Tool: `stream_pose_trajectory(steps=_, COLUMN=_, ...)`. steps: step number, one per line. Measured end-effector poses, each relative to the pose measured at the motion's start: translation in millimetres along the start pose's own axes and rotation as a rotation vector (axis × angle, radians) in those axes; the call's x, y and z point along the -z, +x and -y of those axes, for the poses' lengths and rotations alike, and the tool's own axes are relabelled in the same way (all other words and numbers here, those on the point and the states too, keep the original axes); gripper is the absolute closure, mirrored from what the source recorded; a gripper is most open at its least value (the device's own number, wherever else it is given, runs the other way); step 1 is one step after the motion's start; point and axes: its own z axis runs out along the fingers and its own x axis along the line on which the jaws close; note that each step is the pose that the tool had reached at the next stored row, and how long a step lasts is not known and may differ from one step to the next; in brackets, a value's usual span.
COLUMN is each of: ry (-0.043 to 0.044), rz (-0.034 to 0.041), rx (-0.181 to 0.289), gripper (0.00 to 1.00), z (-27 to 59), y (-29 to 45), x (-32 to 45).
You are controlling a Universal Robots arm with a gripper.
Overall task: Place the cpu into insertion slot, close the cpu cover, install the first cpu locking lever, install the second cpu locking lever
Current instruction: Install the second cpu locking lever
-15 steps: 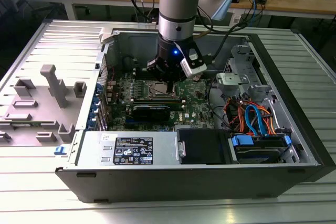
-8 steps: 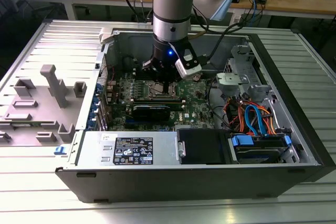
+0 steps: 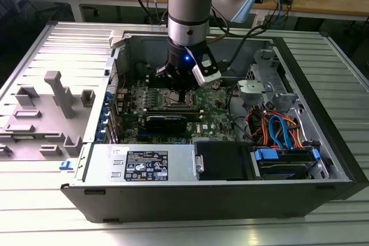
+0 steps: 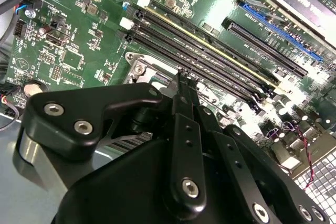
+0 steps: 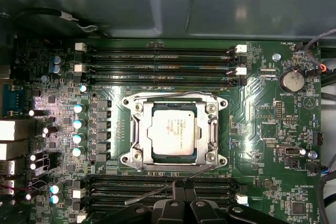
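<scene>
- As the exterior view frames it, one robot arm [image 3: 187,4] reaches straight down into an open computer case [image 3: 219,191] lying on its side on a metal table [image 3: 173,229].
- With that view read as a clock dial centred on the gripper [image 3: 180,87], the insertion slot [image 3: 173,98] sits at about 6 o'clock, just beneath the fingertips. The green motherboard [image 3: 216,110] spreads out toward 4 o'clock.
- In the first wrist view the cpu [image 5: 172,132], a flat silver square, lies seated in the insertion slot [image 5: 127,158].
- The cpu cover [image 5: 173,97], a silver metal frame, is folded down flat around the chip, which shows through its window.
- A thin wire locking lever [image 5: 152,195] lies along the socket edge nearest the gripper [image 5: 184,184]. Its long axis slants off that edge, one end by a socket corner and the free end out over the nearer memory slots [image 5: 121,186], so it looks unlatched.
- The claw's black fingers [image 4: 187,98] are drawn together, and their tips meet right at this lever.
- The rod is not pinched between them, at most merely pressed.
- Judging by this, the chip and cover steps look done, and the work stands at a lever.
</scene>
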Motion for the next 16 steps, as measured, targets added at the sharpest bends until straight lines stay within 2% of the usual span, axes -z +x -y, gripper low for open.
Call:
stream_pose_trajectory(steps=11, ry=0.0000, rz=0.0000, rx=0.000, gripper=0.89, z=0.1, y=-0.1, x=0.0)
stream_pose_trajectory(steps=16, ry=-0.0006, rz=-0.0003, rx=0.000, gripper=0.89, z=3.1, y=1.1, x=-0.1)
